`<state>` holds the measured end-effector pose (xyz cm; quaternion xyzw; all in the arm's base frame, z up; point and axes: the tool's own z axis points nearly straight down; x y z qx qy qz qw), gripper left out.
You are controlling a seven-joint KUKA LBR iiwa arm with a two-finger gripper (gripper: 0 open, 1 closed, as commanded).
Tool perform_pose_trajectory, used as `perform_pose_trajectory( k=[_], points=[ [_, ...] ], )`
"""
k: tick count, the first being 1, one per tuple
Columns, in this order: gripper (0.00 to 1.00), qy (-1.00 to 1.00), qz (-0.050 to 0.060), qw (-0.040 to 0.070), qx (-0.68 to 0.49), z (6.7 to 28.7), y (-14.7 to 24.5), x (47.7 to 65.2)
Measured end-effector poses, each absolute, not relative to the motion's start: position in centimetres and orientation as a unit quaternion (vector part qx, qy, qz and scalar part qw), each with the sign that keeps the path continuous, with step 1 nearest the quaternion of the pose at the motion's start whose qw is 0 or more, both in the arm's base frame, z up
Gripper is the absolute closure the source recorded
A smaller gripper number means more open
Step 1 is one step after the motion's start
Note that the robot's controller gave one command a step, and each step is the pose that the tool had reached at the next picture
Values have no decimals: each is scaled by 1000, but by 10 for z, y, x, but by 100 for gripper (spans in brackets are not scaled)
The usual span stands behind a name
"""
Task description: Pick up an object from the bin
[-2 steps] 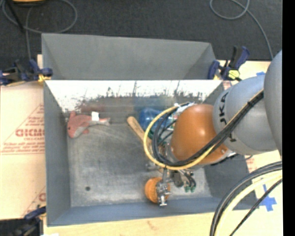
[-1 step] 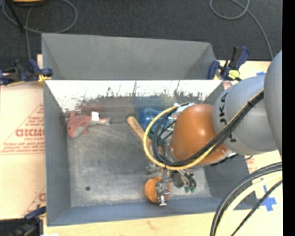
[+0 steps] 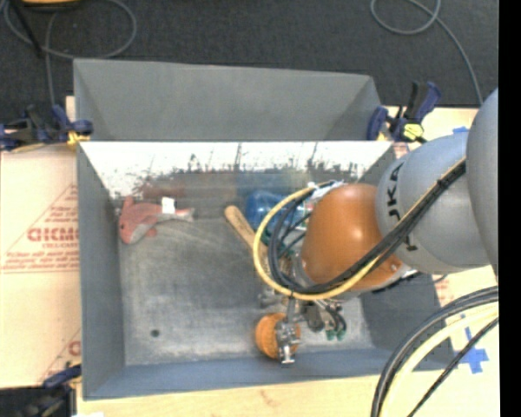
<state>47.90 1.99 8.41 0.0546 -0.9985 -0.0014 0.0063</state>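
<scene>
Arm [image 3: 434,215] hangs its hand [image 3: 287,344], grip unclear, beside an orange ball [image 3: 266,335] by the near wall [image 3: 200,377]; floor [image 3: 182,294] leftward open.

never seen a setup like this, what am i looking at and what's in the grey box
One camera looks down into a grey metal bin. The big grey shape from the right is a robot arm; the orange dome and looped cables are part of it. Its pincer is low by the bin's near wall, right beside a small orange round thing; whether it grips that, I cannot tell. Also inside: a pink thing with a white tag at far left, a wooden stick and something blue, both partly behind the arm.
</scene>
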Motion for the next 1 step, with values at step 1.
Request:
perform_pose_trajectory(
  k=[1],
  points=[
    [100,-1000,0,0,12,292,11,497]
  ],
)
